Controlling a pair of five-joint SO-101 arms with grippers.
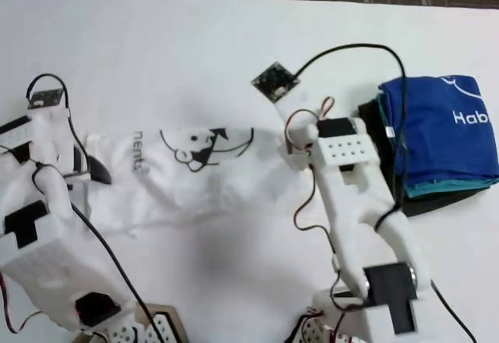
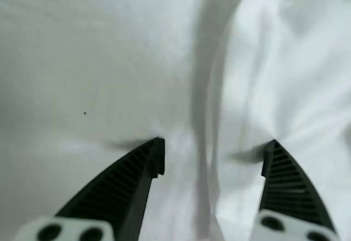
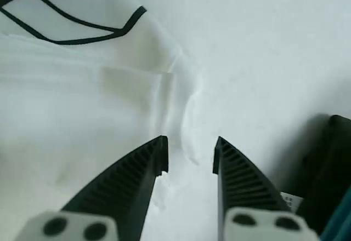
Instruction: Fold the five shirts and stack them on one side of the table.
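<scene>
White shirt (image 1: 195, 171) lies spread in the middle of the surface (image 1: 156, 39), its long axis running left to right. The left tool (image 2: 214, 153) sits at its left end and the right tool (image 3: 189, 153) at its right end, each nearest its own edge. Both tools stand apart, straddling a ridge of cloth and not yet clamped on it — the folded stack (image 1: 440, 136) lies just right of the right arm.

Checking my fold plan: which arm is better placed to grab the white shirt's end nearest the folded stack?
Right, likely. The right gripper sits open at that edge of the white shirt, beside the stack; the left gripper is over the shirt's far end.
</scene>
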